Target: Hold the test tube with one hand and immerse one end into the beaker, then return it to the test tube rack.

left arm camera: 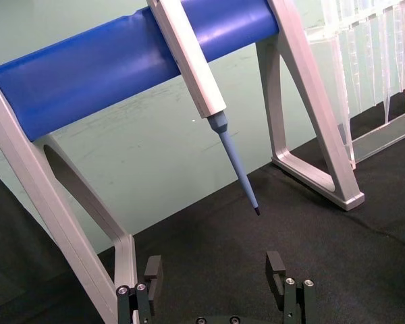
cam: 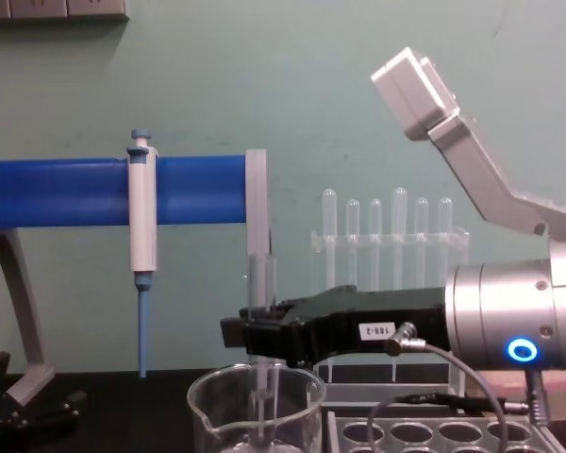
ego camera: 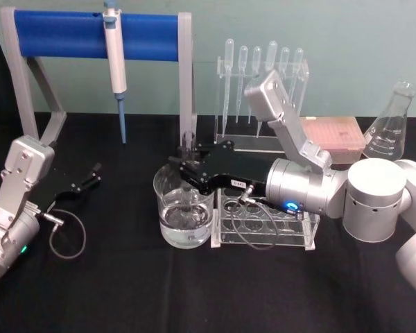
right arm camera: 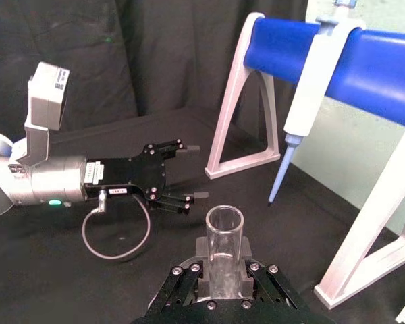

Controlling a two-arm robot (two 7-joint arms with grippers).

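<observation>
At far left the left end effector (ego camera: pixel 90 177) is parked, fingers apart, over the black table (ego camera: pixel 125 291). A white-and-blue pipettor (ego camera: pixel 114 48) hangs from the blue-barred stand (ego camera: pixel 62 35) at upper left. At centre the beaker (ego camera: pixel 163 201) holds clear liquid. The right end effector (ego camera: pixel 187 173) is clamped on the upright test tube (ego camera: pixel 188 144), whose lower part stands inside the beaker, seen side-on in the chest view. The clear rack (ego camera: pixel 263 229) sits just right of the beaker. Behind: pipettes (ego camera: pixel 256 76), a pink tip box (ego camera: pixel 333 139), an Erlenmeyer flask (ego camera: pixel 392 132).

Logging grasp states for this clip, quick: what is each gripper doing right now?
Left gripper: open, holding nothing, parked at the left.
Right gripper: shut on the test tube, over the beaker.
</observation>
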